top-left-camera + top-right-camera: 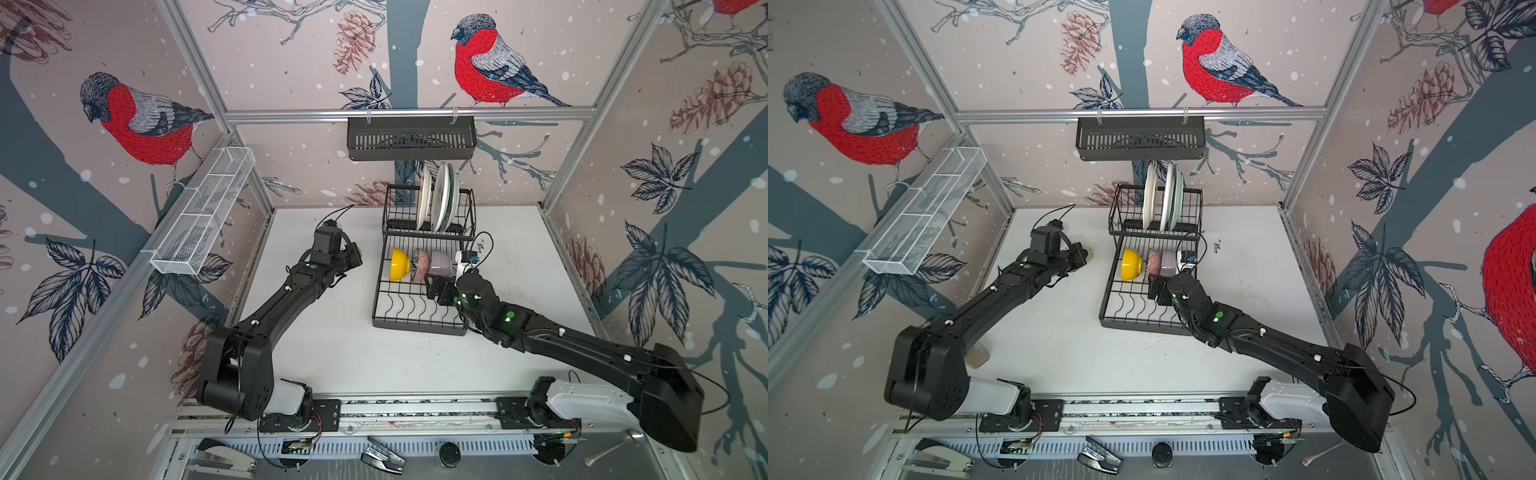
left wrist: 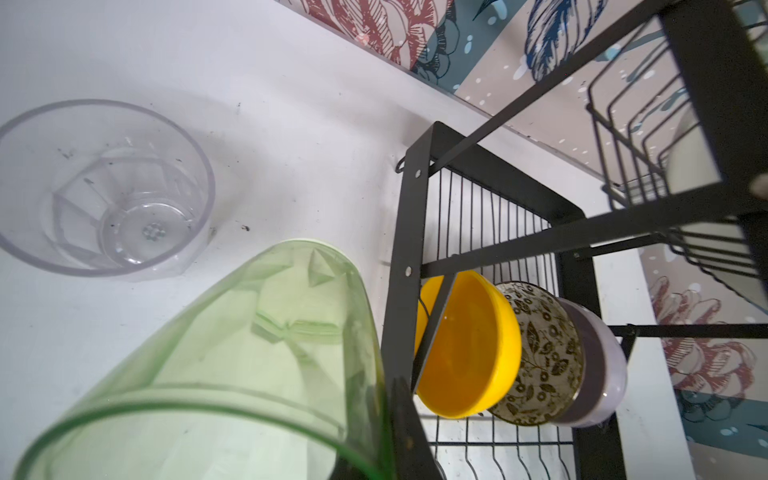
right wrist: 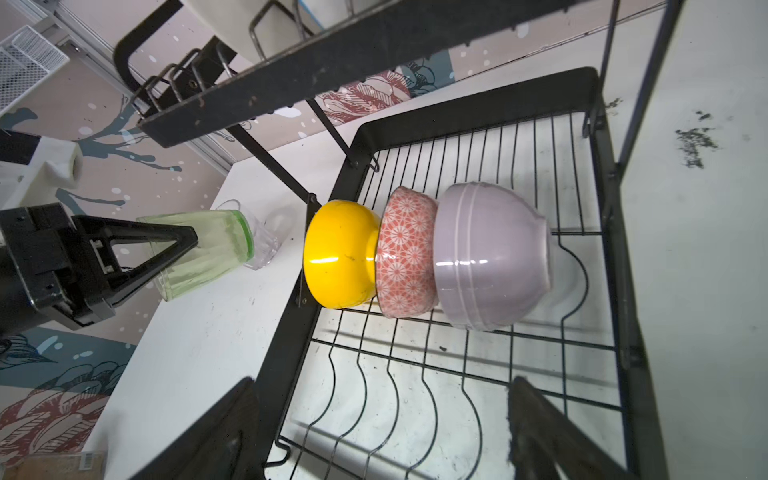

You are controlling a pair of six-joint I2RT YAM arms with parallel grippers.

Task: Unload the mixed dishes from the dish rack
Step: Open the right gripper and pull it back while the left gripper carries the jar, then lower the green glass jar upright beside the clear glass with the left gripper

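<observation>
The black wire dish rack [image 1: 415, 325] stands mid-table. On its flat tray, yellow [image 1: 401, 264], pink-patterned [image 1: 422, 266] and lilac [image 1: 442, 262] bowls lean on edge in a row, also plain in the right wrist view [image 3: 338, 257]. Two cream plates [image 1: 424, 195] and a mint plate [image 1: 454, 199] stand in the raised basket. My left gripper [image 1: 356, 258] is shut on the pale-green tumbler [image 2: 232, 365], tilted just left of the rack. The clear tumbler [image 2: 104, 187] stands upright on the table beside it. My right gripper [image 3: 380, 428] hangs open over the tray's wavy wires, in front of the lilac bowl.
A long black slotted basket [image 1: 411, 139] hangs on the back wall and a white mesh trough [image 1: 203, 212] on the left wall. A small jar with brown contents [image 1: 978, 355] sits under the left arm. Staplers [image 1: 224, 457] and a spoon [image 1: 615, 449] lie on the front ledge.
</observation>
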